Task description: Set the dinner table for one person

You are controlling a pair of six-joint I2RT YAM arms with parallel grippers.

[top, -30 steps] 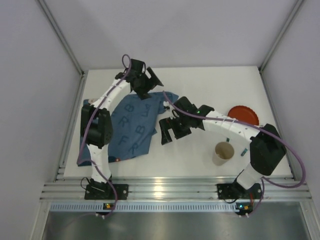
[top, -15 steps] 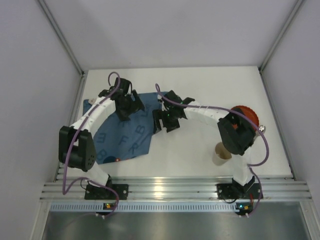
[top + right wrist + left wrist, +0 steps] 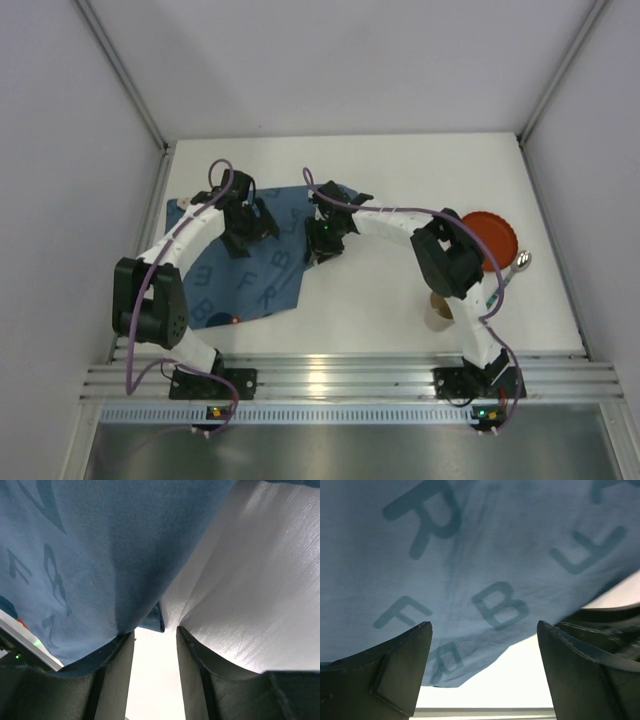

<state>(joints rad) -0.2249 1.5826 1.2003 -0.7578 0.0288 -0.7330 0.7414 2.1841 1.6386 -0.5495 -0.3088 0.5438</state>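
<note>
The blue letter-printed placemat (image 3: pixel 255 265) lies on the left half of the white dinner table (image 3: pixel 400 170). My left gripper (image 3: pixel 245 225) hovers low over the mat's far part. In the left wrist view that gripper (image 3: pixel 484 630) is wide open, with only cloth (image 3: pixel 470 555) and bare table (image 3: pixel 520 680) between its fingers. My right gripper (image 3: pixel 322 240) is at the mat's right edge. Seen from the right wrist, that gripper (image 3: pixel 155 635) has its jaws half closed with a clear gap, and a corner of the cloth (image 3: pixel 152 622) sits at the fingertips.
A red plate (image 3: pixel 497 232) lies at the far right, partly under the right arm. A paper cup (image 3: pixel 438 312) stands near the front right, half hidden by that arm. A spoon's bowl (image 3: pixel 523 260) shows beside the plate. The aluminium rail (image 3: pixel 330 380) runs along the near edge.
The left gripper came down and toward the near left onto the mat. The right gripper moved left to the mat's right edge and its jaws narrowed. The mat lies as before.
</note>
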